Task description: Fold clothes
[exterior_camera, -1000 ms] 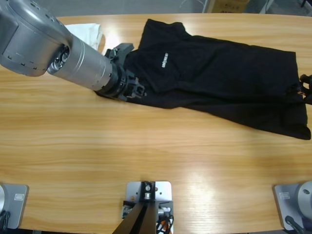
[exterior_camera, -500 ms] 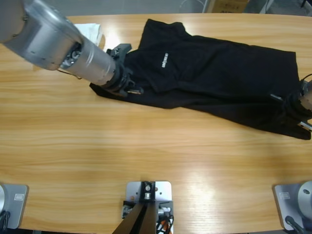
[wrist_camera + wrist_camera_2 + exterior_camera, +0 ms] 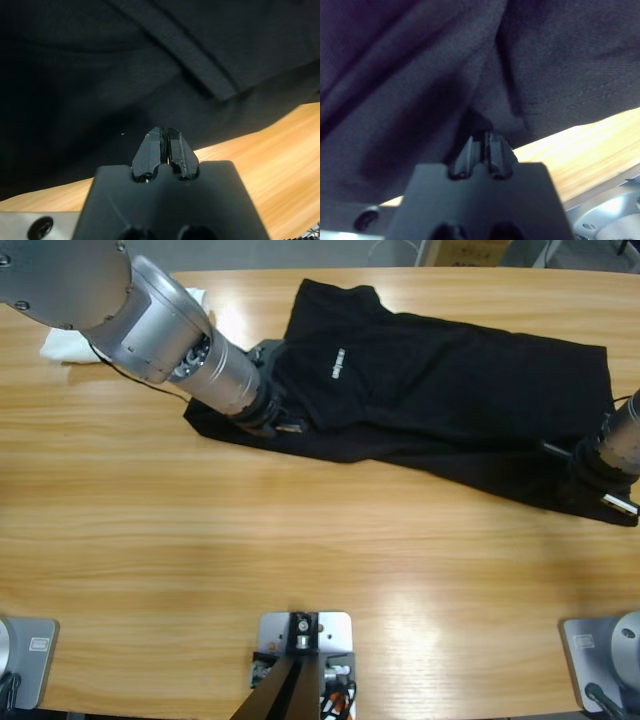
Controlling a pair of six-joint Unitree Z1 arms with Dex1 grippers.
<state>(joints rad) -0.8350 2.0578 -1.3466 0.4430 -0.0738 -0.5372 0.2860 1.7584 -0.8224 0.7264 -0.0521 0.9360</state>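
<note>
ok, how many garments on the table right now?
2. The black polo shirt lies spread across the middle and right of the table; a white garment sits at the far left, mostly hidden behind an arm. More could be hidden under it.

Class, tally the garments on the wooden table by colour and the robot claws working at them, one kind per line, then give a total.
Black garments: 1, the black polo shirt
White garments: 1, the white folded garment
Claws: 2, the left claw and the right claw, both shut at the polo shirt's edge
Total: 4
</note>
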